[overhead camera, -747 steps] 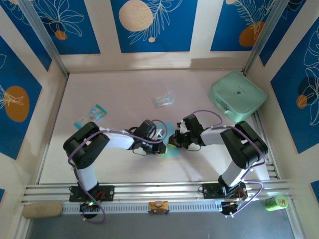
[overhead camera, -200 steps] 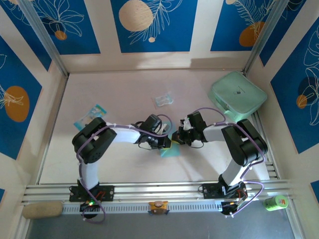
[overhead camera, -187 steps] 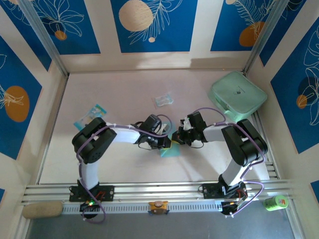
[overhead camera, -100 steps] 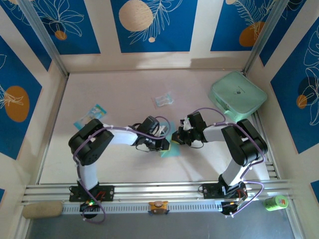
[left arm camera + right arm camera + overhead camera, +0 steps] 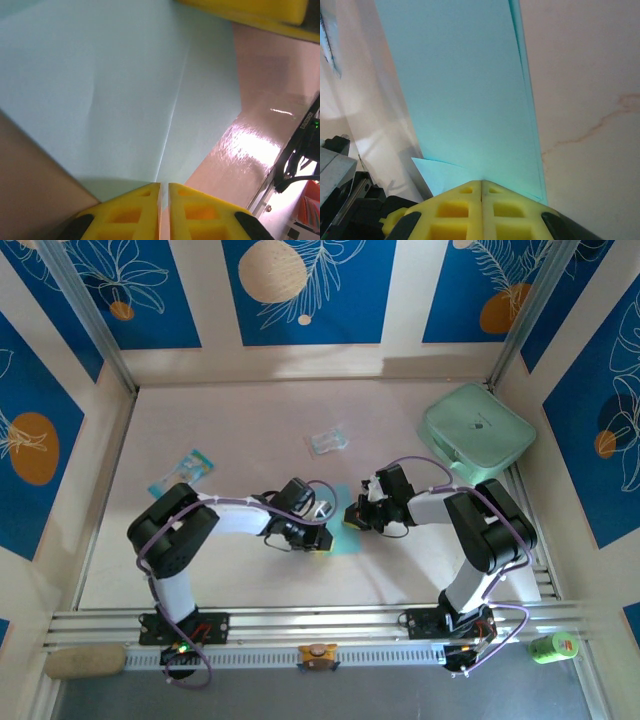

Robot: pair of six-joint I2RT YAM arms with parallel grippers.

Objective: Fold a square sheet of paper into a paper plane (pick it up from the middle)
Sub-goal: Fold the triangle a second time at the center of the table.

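The square sheet of paper (image 5: 343, 531), light blue and partly folded, lies on the table between my two grippers. In the left wrist view the sheet of paper (image 5: 115, 95) shows a centre crease running down to a point that sits in the narrow slit of my left gripper (image 5: 164, 192). That left gripper (image 5: 318, 536) is at the sheet's left side and slightly open. My right gripper (image 5: 352, 519) is at the sheet's upper right. In the right wrist view my right gripper (image 5: 481, 182) is shut, its tips resting on the paper (image 5: 465, 95), which shows layered edges on the right.
A mint-green case (image 5: 477, 432) sits at the back right. A clear crumpled wrapper (image 5: 327, 441) lies behind the grippers and a blue-and-white packet (image 5: 182, 472) to the left. Cage walls enclose the table, with a rail along its near edge.
My left gripper has drawn back to the left, away from the right gripper, uncovering more of the paper. The right gripper has stayed put.
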